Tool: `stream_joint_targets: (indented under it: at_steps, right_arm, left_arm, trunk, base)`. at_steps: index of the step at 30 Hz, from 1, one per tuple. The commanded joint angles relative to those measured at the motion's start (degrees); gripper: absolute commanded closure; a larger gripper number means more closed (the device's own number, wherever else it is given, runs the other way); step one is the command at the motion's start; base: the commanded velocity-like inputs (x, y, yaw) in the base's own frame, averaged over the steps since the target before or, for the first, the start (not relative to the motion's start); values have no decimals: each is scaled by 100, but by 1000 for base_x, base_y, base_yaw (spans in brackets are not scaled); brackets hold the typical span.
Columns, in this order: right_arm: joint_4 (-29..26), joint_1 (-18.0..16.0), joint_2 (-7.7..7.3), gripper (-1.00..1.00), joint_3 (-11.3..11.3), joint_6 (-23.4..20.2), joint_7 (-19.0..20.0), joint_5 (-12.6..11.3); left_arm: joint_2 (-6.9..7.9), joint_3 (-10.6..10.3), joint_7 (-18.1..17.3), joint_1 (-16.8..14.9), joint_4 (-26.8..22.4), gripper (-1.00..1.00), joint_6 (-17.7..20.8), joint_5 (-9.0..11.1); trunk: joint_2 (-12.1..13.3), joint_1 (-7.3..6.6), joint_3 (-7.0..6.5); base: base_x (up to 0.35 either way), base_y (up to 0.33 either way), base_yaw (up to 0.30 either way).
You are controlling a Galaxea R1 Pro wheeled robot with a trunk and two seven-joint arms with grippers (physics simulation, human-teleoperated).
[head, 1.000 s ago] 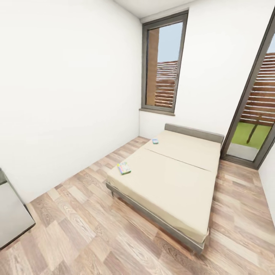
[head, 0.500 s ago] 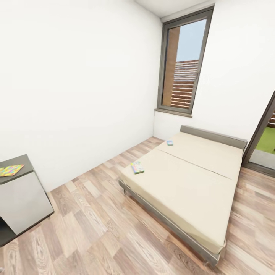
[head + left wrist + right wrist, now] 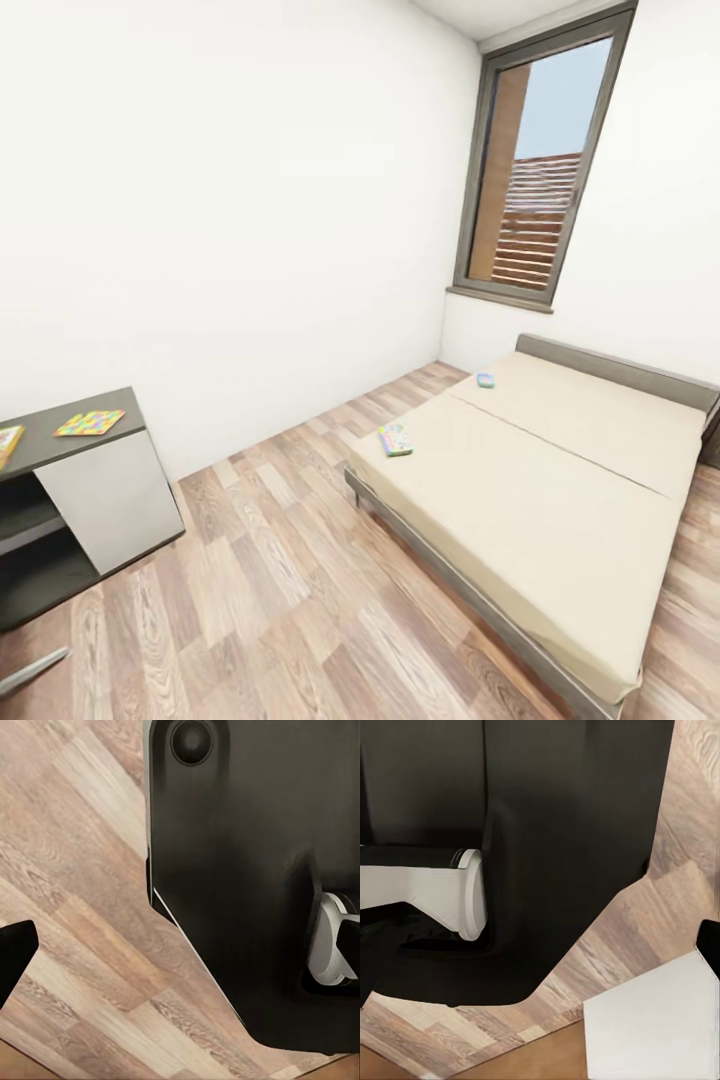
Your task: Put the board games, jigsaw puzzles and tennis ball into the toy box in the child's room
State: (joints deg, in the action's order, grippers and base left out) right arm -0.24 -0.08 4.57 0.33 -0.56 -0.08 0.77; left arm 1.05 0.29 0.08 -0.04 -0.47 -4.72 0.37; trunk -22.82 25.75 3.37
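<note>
Head view: the child's room with the bed (image 3: 560, 480) at right and the cabinet end of the table (image 3: 60, 440) at left. Two board games lie on the mattress along its left edge, well apart from each other: a multicoloured box (image 3: 396, 439) near the foot-side half and a small blue box (image 3: 486, 380) nearer the headboard. The nearer box lies with its long axis roughly across the bed's width. One jigsaw puzzle (image 3: 90, 423) rests flat on the dark cabinet top, and the edge of a second flat coloured item (image 3: 8, 440) shows at the frame's left border; what it is cannot be told. Both wrist views look down past the robot's dark base (image 3: 247, 870) onto the wood-plank floor (image 3: 82, 922); how far either pincer is parted, and whether it holds anything, cannot be told. Judged from this layout, the bed games lie ahead and to the right, the table to the left, so which arm is nearer depends on the approach.
</note>
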Motion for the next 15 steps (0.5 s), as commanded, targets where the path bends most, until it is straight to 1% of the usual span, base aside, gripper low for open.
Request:
stream_joint_targets:
  at_steps: [1, 15]
  right_arm:
    - [-3, -1, 0, -100, 3, -6, -1, 9]
    - [-3, -1, 0, -100, 3, -6, 0, 8]
  left_arm:
    - [0, 3, 1, 1, -4, -100, -12, 4]
    - [0, -4, 1, 1, -4, -100, -12, 1]
  trunk:
    - [-10, 3, 9]
    - [-10, 3, 9]
  base:
    - [0, 0, 272]
    - [0, 0, 272]
